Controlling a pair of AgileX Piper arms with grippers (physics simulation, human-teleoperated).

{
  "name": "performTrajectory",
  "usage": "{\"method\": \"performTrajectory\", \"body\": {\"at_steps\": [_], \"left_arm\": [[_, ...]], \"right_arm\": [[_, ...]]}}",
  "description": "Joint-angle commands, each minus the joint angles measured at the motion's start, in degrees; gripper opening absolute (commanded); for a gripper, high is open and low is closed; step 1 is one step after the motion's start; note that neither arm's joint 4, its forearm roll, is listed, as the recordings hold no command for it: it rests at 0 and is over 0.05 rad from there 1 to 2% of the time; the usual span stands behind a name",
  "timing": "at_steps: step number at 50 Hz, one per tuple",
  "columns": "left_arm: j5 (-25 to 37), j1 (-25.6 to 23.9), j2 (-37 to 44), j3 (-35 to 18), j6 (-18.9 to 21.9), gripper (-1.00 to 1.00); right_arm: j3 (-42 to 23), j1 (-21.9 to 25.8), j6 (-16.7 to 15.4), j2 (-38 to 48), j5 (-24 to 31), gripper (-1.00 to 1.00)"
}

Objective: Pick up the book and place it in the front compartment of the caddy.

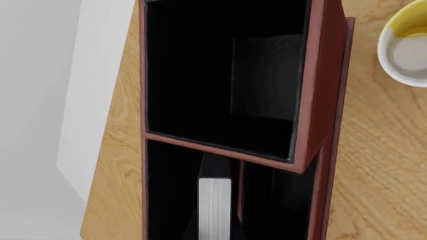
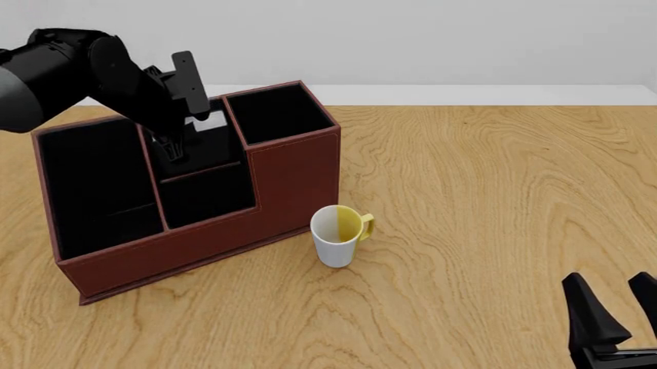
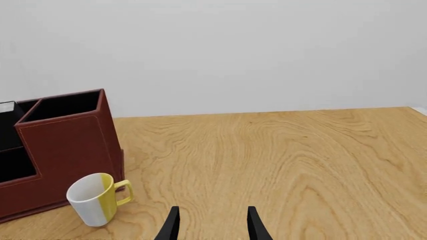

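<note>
The reddish-brown caddy (image 2: 298,177) stands at the left of the table, and the left arm reaches down into it. My left gripper (image 2: 175,147) is shut on the black book, whose white page edge (image 2: 212,120) shows at the rim of the middle rear compartment. In the left wrist view the book (image 1: 215,202) stands on edge inside a black-lined compartment of the caddy (image 1: 320,100). The dark fingers flanking it are hard to make out against the lining. My right gripper (image 2: 616,315) is open and empty low at the near right, and it also shows in the right wrist view (image 3: 212,222).
A white-and-yellow mug (image 2: 339,234) stands just in front of the caddy's right end; it also shows in the left wrist view (image 1: 407,50) and the right wrist view (image 3: 93,200). The caddy (image 3: 67,145) sits at that view's left. Bare wooden table (image 2: 493,200) spreads to the right.
</note>
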Motion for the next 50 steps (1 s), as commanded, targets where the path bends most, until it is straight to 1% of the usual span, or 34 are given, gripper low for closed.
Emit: {"method": "performTrajectory", "body": {"at_steps": [1, 7, 8, 26, 35, 40, 46, 47, 50], "left_arm": [[-2.24, 0.79, 1.61, -0.47, 0.56, -1.0], [-2.86, 1.01, 1.85, 0.0, 0.54, -1.0], [-3.29, 1.24, 2.04, -0.02, 0.71, 1.0], [-3.05, 2.34, 1.6, -1.33, 1.79, 1.0], [-1.54, 1.72, -0.14, -2.59, 1.29, 1.0], [-0.07, 0.54, -2.64, -3.0, 0.81, 1.0], [1.46, -1.7, -7.81, -2.12, 0.27, 1.0], [2.76, -2.91, -9.18, -2.75, -1.09, 1.0], [2.84, -3.56, -12.59, -0.71, -0.78, 1.0]], "right_arm": [[0.16, 0.1, -0.33, 0.12, -0.12, 1.0], [0.09, 0.11, -0.38, 0.12, -0.11, 1.0], [0.06, 0.12, -0.35, 0.09, -0.1, 1.0], [-0.08, 0.35, -0.07, -0.13, 0.0, 1.0], [-0.27, 0.33, 0.2, -0.15, 0.0, 1.0], [-0.37, 0.47, 0.31, -0.16, -0.01, 1.0], [-0.52, 0.64, 0.63, -0.17, 0.02, 1.0], [-0.51, 0.67, 0.67, -0.17, 0.0, 1.0], [-0.53, 0.71, 0.79, -0.18, -0.06, 1.0]]}}
